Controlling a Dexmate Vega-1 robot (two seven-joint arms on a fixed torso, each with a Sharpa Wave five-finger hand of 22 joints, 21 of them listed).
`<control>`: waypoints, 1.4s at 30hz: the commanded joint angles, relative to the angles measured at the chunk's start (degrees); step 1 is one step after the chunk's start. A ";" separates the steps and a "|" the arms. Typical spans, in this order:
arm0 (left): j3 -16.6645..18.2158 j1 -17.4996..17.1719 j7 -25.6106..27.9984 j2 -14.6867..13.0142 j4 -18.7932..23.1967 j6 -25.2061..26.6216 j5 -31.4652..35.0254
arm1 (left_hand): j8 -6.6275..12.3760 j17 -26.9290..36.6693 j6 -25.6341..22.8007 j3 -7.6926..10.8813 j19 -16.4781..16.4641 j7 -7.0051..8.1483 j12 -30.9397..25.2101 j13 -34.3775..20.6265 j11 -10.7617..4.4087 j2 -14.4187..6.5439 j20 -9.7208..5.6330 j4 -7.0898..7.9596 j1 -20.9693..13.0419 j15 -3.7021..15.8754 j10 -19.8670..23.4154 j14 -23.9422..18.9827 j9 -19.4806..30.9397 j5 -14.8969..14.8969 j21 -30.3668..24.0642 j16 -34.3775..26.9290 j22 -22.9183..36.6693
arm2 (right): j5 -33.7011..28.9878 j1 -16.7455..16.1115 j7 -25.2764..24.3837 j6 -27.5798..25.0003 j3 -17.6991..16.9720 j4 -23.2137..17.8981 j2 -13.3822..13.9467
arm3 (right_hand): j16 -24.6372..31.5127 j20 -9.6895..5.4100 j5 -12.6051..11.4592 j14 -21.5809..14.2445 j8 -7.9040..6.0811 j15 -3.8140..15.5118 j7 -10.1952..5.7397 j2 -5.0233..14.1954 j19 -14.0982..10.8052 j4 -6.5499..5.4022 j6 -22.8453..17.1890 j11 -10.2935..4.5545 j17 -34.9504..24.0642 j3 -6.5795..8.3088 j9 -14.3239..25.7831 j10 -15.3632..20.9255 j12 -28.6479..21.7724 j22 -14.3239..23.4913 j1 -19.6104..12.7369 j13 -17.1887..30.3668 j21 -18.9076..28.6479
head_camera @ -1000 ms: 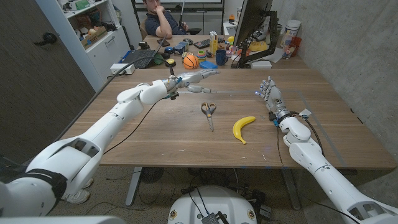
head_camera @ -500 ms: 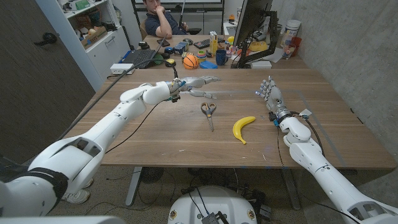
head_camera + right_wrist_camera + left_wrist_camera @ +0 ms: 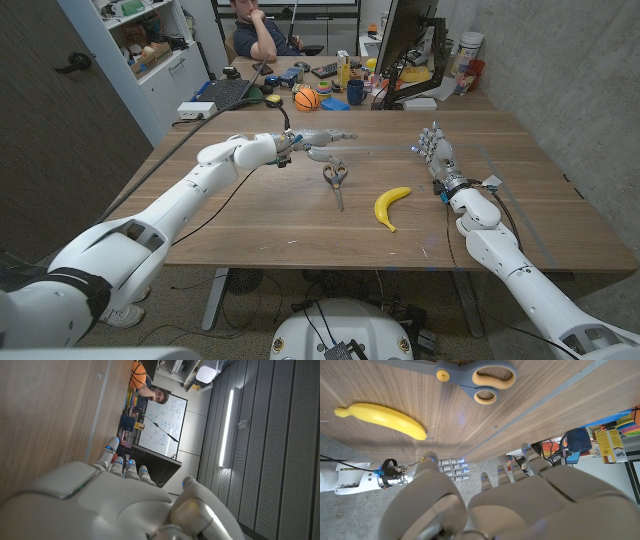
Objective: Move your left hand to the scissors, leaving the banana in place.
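I see the grey-handled scissors with yellow-lined finger loops (image 3: pixel 335 179) lying flat near the middle of the wooden bench (image 3: pixel 260 215), loops toward the far side and closed blades pointing back at me. In the left wrist view the scissors (image 3: pixel 479 377) show two unequal loops, the larger lined in yellow, and a yellow pivot screw where the blades meet.

My left robot hand (image 3: pixel 322 139) hovers just beyond the loops, above the bench, fingers stretched out and spread, holding nothing. From its own camera the left robot hand (image 3: pixel 510 505) shows its palm with the fingertips apart, clear of the scissors.

The yellow curved banana (image 3: pixel 391 206) lies just to the right of the scissors, apart from them, its stem end nearer me. Nothing lies between my left robot hand and the scissors.

My right robot hand (image 3: pixel 433 151) stands on edge at the right side of the bench, fingers straight and slightly apart, holding nothing, well apart from the banana.

Along the far edge of the bench I see a small orange basketball (image 3: pixel 306 98), a blue mug (image 3: pixel 356 92), a black laptop (image 3: pixel 225 92) and a dark monitor (image 3: pixel 408 35) among other clutter. A seated person (image 3: pixel 258 30) is behind the bench.
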State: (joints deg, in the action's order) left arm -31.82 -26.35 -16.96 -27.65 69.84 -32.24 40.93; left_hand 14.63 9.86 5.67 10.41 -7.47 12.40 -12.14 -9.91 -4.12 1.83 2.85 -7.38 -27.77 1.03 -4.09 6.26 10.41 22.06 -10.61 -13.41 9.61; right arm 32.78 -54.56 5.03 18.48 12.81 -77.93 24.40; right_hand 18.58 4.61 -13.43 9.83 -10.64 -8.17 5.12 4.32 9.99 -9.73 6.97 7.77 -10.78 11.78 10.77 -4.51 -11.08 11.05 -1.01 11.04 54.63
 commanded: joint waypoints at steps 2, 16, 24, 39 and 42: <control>-0.97 0.16 -3.14 -0.25 1.46 2.39 1.17 | -0.26 0.07 -2.30 0.36 -1.61 0.17 0.18 -0.13 -2.16 -0.25 -0.51 -0.85 -2.18 0.42 2.97 -2.09 0.09 0.19 -0.18 -0.39 0.07 | 0.37 0.10 0.18 0.29 0.11 0.52 0.00 | -0.22 0.07 -0.49 2.84 -0.33 -0.17 0.32 0.69 8.57 -0.11 0.46 0.22 -0.28 -0.28 0.27 0.45 -0.18 0.20 0.71 0.27 -0.13; -1.74 0.32 -6.24 -0.30 2.83 4.39 1.72 | -0.44 0.01 -6.12 1.66 -5.10 0.24 1.02 -0.18 -3.07 -1.14 -1.69 -1.99 -7.02 1.57 4.91 -5.92 0.16 -0.24 -0.43 -0.61 0.08 | 0.82 -0.20 0.21 0.55 -0.10 0.68 -0.02 | -0.22 0.13 -0.51 2.73 -0.35 -0.24 0.32 0.58 8.60 -0.14 0.49 0.18 -0.28 -0.70 0.27 0.50 -0.17 0.21 0.80 0.27 -0.20; -2.15 0.24 -8.85 -0.57 4.33 5.86 2.08 | -0.57 0.01 -6.64 1.88 -5.12 0.23 1.25 -0.19 -3.01 -1.12 -1.72 -2.15 -8.07 1.53 4.74 -6.29 0.16 -0.40 -0.23 -0.50 0.07 | 1.10 -0.40 0.46 0.75 -0.25 0.59 0.07 | -0.25 0.16 -0.51 2.73 -0.35 -0.19 0.32 0.50 8.64 -0.16 0.53 0.15 -0.28 -0.95 0.27 0.54 -0.18 0.21 0.86 0.27 -0.25; -2.03 -0.98 -10.22 -1.29 7.00 7.21 2.84 | -0.77 -0.01 -8.95 2.42 -5.83 0.25 1.38 -0.19 -3.58 -1.06 -3.05 -2.19 -11.08 2.00 5.61 -9.64 0.19 -1.17 0.01 -0.87 0.14 | 1.56 -0.67 0.73 0.68 -0.30 0.49 0.24 | -0.27 0.18 -0.53 2.67 -0.35 -0.24 0.29 0.44 8.65 -0.20 0.58 0.23 -0.28 -1.33 0.27 0.62 -0.19 0.22 0.93 0.27 -0.30; -2.03 -1.03 -10.38 -1.36 7.18 7.39 3.01 | -0.83 -0.01 -9.12 2.42 -5.70 0.26 1.43 -0.19 -3.57 -1.00 -3.07 -2.15 -11.28 2.06 5.56 -9.61 0.19 -1.27 0.08 -0.75 0.15 | 1.29 -0.61 0.81 1.10 -0.22 0.68 0.27 | -0.28 0.18 -0.54 2.68 -0.34 -0.18 0.26 0.44 8.65 -0.21 0.63 0.22 -0.28 -1.39 0.27 0.61 -0.18 0.22 0.94 0.27 -0.31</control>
State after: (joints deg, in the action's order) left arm -33.88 -26.79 -26.18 -28.63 75.58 -25.96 43.38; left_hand 13.91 9.87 -2.89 12.41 -13.40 12.50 -10.80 -10.02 -7.47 0.78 -0.19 -9.64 -38.39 1.94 1.10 -2.83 10.55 21.13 -10.58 -13.86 9.61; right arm 34.06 -55.08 5.65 19.30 12.56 -77.32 24.54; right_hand 18.58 4.60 -13.43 9.82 -10.64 -8.17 5.43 4.01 9.98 -9.96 7.27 7.90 -10.78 10.60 10.77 -4.38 -11.08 11.05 -0.70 11.04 54.64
